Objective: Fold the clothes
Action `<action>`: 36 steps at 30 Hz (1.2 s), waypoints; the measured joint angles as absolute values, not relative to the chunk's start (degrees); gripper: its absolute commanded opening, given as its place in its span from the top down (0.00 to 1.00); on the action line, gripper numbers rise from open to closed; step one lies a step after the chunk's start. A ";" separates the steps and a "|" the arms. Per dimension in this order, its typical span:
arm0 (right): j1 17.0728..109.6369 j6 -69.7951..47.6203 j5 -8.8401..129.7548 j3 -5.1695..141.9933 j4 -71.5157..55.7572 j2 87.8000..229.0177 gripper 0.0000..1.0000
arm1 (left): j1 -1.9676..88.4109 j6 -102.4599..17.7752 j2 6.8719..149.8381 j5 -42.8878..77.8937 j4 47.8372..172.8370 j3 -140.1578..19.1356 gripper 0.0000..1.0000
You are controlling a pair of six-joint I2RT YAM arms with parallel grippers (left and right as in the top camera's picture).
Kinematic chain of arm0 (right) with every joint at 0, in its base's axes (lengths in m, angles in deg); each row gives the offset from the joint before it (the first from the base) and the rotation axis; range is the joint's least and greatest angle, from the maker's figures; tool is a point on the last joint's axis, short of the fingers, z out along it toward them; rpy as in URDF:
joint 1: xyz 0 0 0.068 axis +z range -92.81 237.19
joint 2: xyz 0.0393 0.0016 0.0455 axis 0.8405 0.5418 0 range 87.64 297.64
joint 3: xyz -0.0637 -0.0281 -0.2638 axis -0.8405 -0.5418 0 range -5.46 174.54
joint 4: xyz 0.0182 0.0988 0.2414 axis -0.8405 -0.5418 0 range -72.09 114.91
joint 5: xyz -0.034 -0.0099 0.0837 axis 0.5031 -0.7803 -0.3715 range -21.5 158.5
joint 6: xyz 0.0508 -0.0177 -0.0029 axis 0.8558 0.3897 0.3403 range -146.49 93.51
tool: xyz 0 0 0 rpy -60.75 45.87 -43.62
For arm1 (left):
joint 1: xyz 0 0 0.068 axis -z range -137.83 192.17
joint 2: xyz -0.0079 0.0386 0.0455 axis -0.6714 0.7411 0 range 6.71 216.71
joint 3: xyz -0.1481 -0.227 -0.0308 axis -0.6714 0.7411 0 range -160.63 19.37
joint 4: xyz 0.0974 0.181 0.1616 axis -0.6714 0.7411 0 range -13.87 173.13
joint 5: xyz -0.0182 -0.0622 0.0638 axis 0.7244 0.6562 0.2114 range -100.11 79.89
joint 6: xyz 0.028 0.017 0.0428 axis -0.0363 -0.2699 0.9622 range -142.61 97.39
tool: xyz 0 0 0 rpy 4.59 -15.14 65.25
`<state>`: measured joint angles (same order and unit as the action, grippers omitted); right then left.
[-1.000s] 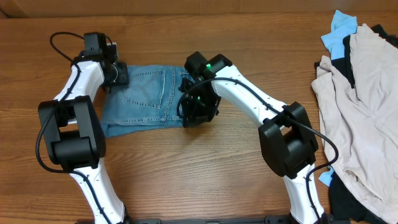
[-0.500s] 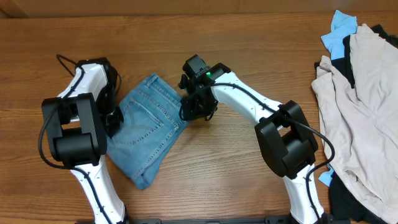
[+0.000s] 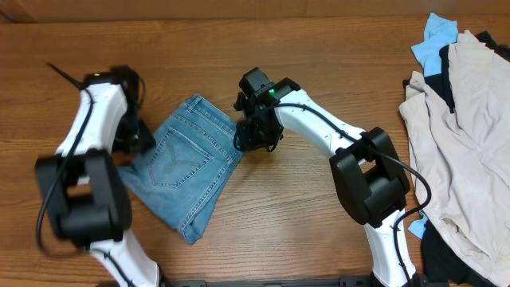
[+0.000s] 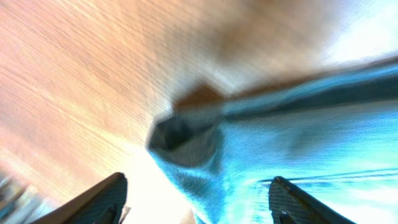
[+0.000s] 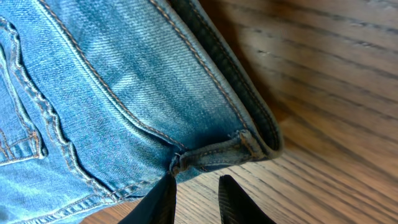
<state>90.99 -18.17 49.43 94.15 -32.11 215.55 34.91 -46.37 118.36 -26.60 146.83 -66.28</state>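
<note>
One folded pair of jeans (image 3: 187,171) lies askew on the desk (image 3: 319,239), left of centre.
Likely heavy, limp denim: take it by the thick waistband (image 5: 249,118). Your left end effector (image 4: 198,186) is spread over a corner; your right end effector (image 5: 196,186) is narrowly parted and empty.

The left arm (image 3: 97,119) and the right arm (image 3: 323,127) look alike: smooth white tubular links joined by bulky, boxy black joint housings, the largest block sitting partway along each arm. Thin black cables (image 3: 427,191) run along the white links and bow out in loose loops near the joints, and a small green light (image 3: 272,92) glows on the black wrist housing of the right arm. The left tool (image 4: 199,202) and the right tool (image 5: 196,199) each end in two plain matte-black tapering fingers (image 5: 160,202).
</note>
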 measured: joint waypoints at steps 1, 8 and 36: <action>90.88 -18.17 49.45 94.15 -32.09 215.55 0.74 | 34.91 -46.24 115.26 -25.73 143.66 -66.24 0.16; 90.16 -18.15 51.62 93.51 -32.37 215.55 0.74 | 34.73 -34.40 111.76 -9.69 126.74 -66.63 0.09; 88.06 -16.62 57.23 93.47 -35.91 215.55 0.81 | 31.63 -20.80 131.39 12.83 134.63 -69.23 0.96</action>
